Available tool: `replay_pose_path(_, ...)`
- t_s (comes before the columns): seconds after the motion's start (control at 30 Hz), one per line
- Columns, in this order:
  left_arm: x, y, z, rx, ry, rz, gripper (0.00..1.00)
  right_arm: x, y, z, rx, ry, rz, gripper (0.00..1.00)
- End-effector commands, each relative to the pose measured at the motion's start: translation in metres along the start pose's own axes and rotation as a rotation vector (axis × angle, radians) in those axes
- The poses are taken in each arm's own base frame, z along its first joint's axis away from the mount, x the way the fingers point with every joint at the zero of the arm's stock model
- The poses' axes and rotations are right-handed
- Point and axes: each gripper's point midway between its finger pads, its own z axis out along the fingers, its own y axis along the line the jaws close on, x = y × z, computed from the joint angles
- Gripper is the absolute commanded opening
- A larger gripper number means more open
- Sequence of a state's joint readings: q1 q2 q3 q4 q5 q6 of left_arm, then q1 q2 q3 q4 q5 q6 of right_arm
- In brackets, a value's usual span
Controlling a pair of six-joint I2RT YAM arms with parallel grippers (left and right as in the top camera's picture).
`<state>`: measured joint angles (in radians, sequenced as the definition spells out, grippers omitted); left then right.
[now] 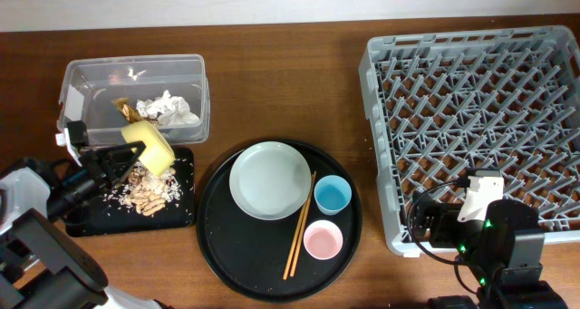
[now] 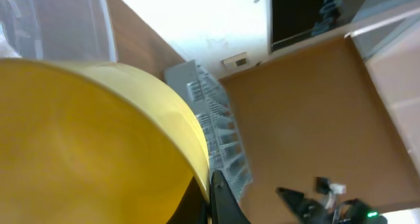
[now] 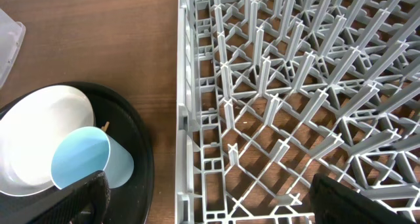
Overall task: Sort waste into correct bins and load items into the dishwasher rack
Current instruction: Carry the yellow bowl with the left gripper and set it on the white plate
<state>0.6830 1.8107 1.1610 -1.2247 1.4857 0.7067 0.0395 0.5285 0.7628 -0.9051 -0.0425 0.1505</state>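
Waste sorting looks nearly done, and loading has not begun. A clear rectangular plastic tub (image 1: 91, 69) at the far left holds crumpled white paper tissues (image 1: 172, 108) and a gold-brown crinkled wrapper (image 1: 122, 108). Just near of it, a shallow black rectangular tray (image 1: 177, 220) carries tan crumbly food scraps (image 1: 149, 196). The left end effector (image 1: 138, 155) is clamped on the rim of a small yellow bowl (image 1: 152, 144), held tilted above that tray, seemingly to tip out scraps. On a large round black tray (image 1: 236, 246) at centre sit a pale grey-white round plate (image 1: 270, 179), a small light-blue cup (image 1: 333, 196), a small pink cup (image 1: 323, 240) and a pair of wooden chopsticks (image 1: 299, 226). The large square grey plastic rack (image 1: 471, 91) at right holds nothing, so all five items remain to load. The right end effector (image 1: 419, 220) hangs over its near left corner, fingers spread apart and holding nothing. The tabletop (image 1: 272, 73) is dark brown wood, with a pale wall (image 1: 272, 1) along its far edge.
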Motion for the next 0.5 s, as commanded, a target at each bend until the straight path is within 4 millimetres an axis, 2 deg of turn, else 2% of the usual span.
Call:
replay_pose_path(0.0, 0.009, 0.002, 0.002, -0.037, 0.045, -0.042, 0.0, -0.007, 0.003, -0.005, -0.009, -0.022, -0.004, 0.98)
replay_pose_path(0.13, 0.041, -0.007, 0.021, -0.098, 0.215, -0.02, 0.0, -0.007, 0.003, -0.005, -0.009, -0.022, -0.004, 0.98)
replay_pose_path(0.27, 0.074, -0.021, 0.049, -0.131, 0.405, 0.061, 0.0, -0.007, 0.003, -0.005, -0.009, -0.022, -0.004, 0.98)
replay_pose_path(0.37, 0.106, -0.013, 0.07, -0.255, 0.594, 0.088, 0.0, -0.007, 0.003, -0.005, -0.009, -0.022, -0.004, 0.98)
replay_pose_path(0.47, 0.123, -0.002, 0.091, -0.35, 0.694, 0.129, 0.0, -0.007, 0.003, -0.005, -0.009, -0.022, -0.004, 0.98)
